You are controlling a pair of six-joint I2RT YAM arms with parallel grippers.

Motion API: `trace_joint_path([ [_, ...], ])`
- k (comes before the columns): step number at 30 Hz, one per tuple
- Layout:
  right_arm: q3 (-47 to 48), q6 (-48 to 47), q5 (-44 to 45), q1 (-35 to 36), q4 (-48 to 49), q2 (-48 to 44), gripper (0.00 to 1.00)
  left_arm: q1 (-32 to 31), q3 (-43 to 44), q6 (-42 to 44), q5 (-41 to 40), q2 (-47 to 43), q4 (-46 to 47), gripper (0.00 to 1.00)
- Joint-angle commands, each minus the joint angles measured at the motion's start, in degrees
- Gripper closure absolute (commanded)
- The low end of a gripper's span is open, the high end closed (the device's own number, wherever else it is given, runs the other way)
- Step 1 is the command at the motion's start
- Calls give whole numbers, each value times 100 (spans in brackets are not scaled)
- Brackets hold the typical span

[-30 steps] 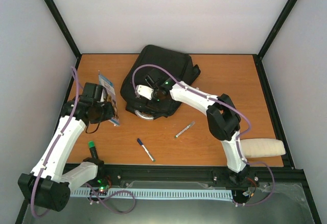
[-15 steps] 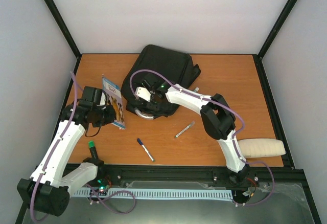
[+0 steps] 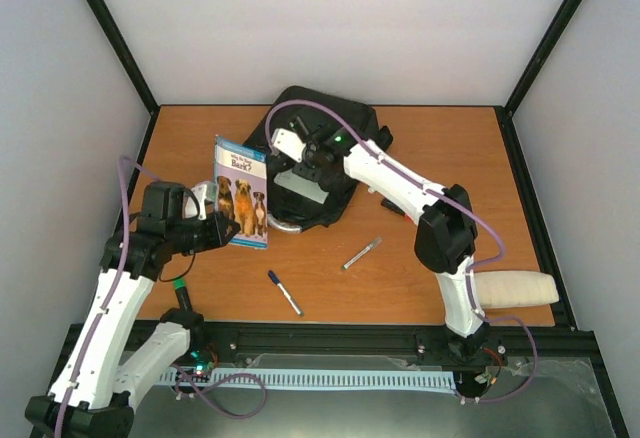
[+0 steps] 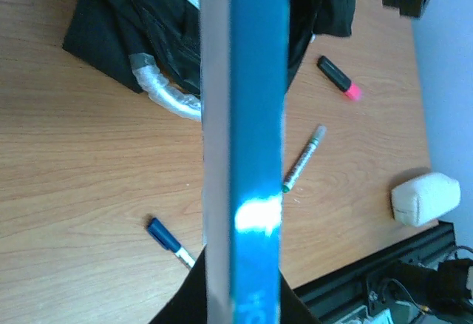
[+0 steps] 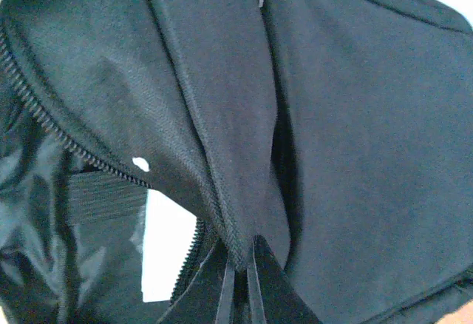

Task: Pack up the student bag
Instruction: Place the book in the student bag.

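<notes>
Wood-topped bench [image 3: 450, 148] inside white walls; the student bag [image 3: 368, 123] lies at the back centre, its zipped mouth parted. Right tool [image 5: 238, 283] is closed tight, pinching the bag's fabric flap beside the zipper teeth. Left tool [image 3: 210, 223], just left of the bag, is clamped on a dog-cover book [image 3: 241, 193] held upright; blue-capped pen [image 3: 284, 292], grey marker [image 3: 361, 253] and beige pouch [image 3: 515, 288] lie nearer the front.

Large black soft backpack [image 5: 355, 117]: matt woven cloth, coarse weave; lining faintly shiny.
Grey curved handle [image 4: 170, 98]: wrapped in glossy clear film.
Blue-spined paperback book [image 3: 242, 193]: glossy paper cover.
Orange-brown bench [image 3: 450, 158]: smooth wood-grain surface, low sheen.
</notes>
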Motion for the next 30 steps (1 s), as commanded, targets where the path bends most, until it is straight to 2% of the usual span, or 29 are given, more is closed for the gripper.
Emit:
trace_joint_path([
  [1,474,-134,193,-233,-42,-215,97,46,3,103,588,-326,202,99],
  [11,459,-62,-56,-519,6,-541,97,46,-567,-467,1761,-765,201,99],
  [15,121,-70,-254,-557,262,-708,97,46,-809,-403,2230,-634,338,99],
  [19,337,-119,-207,-571,209,-528,97,-4,-1073,-380,2516,-419,533,99],
  [30,-286,-174,-788,-804,459,-1059,97,-176,-1629,-936,3455,331,2534,99],
])
